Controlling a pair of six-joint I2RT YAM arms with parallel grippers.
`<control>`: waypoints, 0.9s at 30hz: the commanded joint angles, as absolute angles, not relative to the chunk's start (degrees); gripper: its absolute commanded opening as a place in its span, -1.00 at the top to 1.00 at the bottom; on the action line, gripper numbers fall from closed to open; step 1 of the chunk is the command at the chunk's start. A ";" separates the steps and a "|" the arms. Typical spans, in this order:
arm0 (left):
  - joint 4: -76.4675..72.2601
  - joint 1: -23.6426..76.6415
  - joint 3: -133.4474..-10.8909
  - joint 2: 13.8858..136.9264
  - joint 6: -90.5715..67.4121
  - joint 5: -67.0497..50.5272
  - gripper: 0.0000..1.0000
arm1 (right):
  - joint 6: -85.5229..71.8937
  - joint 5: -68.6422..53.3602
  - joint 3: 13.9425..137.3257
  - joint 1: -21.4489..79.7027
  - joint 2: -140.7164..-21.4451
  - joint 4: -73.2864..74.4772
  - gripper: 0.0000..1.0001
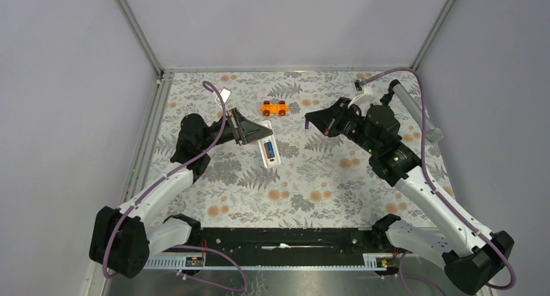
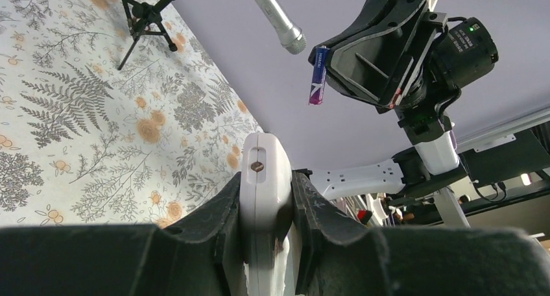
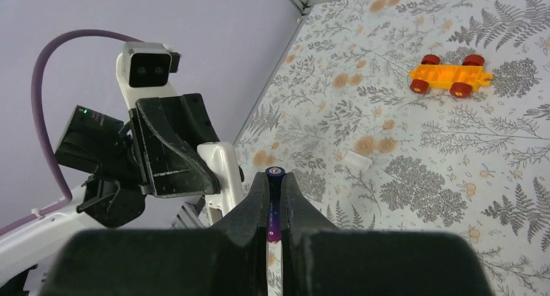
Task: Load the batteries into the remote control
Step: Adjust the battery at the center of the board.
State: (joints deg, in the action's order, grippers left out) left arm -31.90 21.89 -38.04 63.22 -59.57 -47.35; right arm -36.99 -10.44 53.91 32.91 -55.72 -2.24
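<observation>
My left gripper (image 1: 253,135) is shut on one end of the white remote control (image 1: 266,154), holding it above the table. Its open battery bay faces up, with one blue battery (image 1: 270,152) lying in it. In the left wrist view the remote's end (image 2: 263,172) is pinched between the fingers. My right gripper (image 1: 311,122) is shut on the second blue/purple battery (image 1: 307,123), held in the air to the right of the remote and apart from it. The right wrist view shows that battery (image 3: 274,198) between the fingertips; the left wrist view (image 2: 318,75) shows it too.
An orange toy car (image 1: 275,108) sits on the floral table behind the remote. A small white flat piece (image 1: 225,94) lies in front of the car and to its left. A grey tube on a black tripod (image 1: 410,104) stands at the back right, beside the right arm.
</observation>
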 commanded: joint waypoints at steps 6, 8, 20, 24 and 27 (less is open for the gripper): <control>-22.04 21.57 -38.35 55.56 -49.63 -35.48 1.00 | -48.58 2.97 54.63 33.13 -63.48 11.15 1.00; -23.19 21.62 -37.26 54.17 -48.77 -34.89 1.00 | -52.93 4.55 52.14 33.13 -66.25 13.25 1.00; -26.15 21.62 -34.50 50.35 -46.02 -35.64 1.00 | -67.26 7.19 34.55 34.27 -74.49 7.17 1.00; -28.86 21.57 -33.71 50.08 -45.64 -38.21 1.00 | -68.67 8.23 32.45 34.27 -74.79 7.42 1.00; -30.46 21.62 -34.13 50.15 -44.86 -42.62 1.00 | -69.30 10.11 32.27 34.27 -75.54 8.29 1.00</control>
